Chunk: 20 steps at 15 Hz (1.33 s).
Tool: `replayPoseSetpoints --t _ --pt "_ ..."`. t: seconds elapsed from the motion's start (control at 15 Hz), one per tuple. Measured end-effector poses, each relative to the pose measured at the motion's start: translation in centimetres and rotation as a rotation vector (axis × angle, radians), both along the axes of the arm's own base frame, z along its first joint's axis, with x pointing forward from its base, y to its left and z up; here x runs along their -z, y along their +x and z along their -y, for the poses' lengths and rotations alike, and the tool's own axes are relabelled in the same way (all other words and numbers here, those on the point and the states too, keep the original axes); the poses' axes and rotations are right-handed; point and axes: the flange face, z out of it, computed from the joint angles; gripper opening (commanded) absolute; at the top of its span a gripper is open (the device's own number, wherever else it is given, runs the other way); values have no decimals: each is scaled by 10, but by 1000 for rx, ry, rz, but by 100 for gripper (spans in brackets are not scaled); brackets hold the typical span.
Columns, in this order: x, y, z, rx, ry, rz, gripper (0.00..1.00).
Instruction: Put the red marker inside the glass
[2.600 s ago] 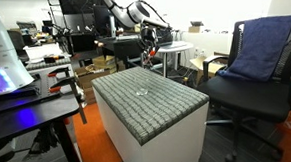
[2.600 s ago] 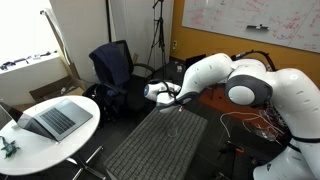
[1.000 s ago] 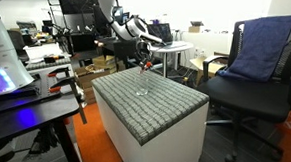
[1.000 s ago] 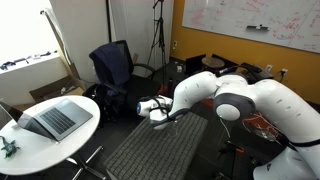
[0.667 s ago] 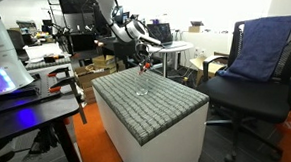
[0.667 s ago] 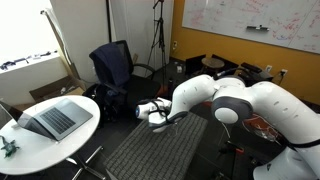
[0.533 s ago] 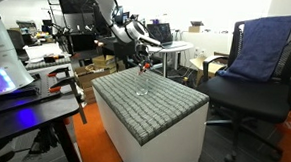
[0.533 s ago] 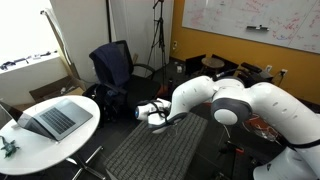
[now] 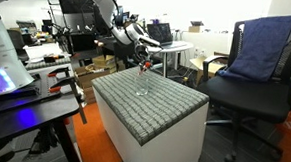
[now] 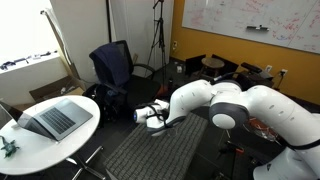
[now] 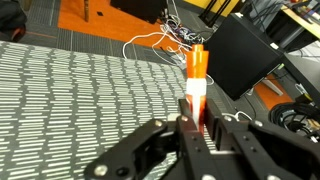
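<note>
Red marker (image 11: 197,72) sits clamped between the jaws of your gripper (image 11: 197,125), held by one end so its free end can drop straight into the glass (image 9: 142,88) beneath.

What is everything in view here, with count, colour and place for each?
red marker: one, red with whitish band, upright in the claw
glass: one, clear, on the grey mat
grey mat: one, grey patterned, topping the white box
office chair: one, black, beside the box, blue cloth over its back
laptop: one, grey, open on the round white table
whiteboard: one, white, in the background
cables: several, white, on the floor
robot arm: one, white, reaching over the mat
claw: one, black, shut on the red marker
</note>
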Motion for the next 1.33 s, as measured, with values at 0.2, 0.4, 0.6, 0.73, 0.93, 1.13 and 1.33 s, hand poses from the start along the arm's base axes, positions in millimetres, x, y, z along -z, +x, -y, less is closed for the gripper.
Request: replayPoseSetpoints --t 0.2,0.4,0.6,0.73,0.93,1.13,1.33 --pt "0 1 -1 -4 -28 -11 5" --pt "2 2 -2 -8 -52 -22 5" --pt "4 2 -4 -8 -67 -30 5" --pt "7 2 -5 -9 -73 -33 5" --pt "11 3 -7 -16 -77 -33 5" --pt "15 3 -10 -21 -78 -34 5" --pt "17 4 -14 -27 -77 -33 5"
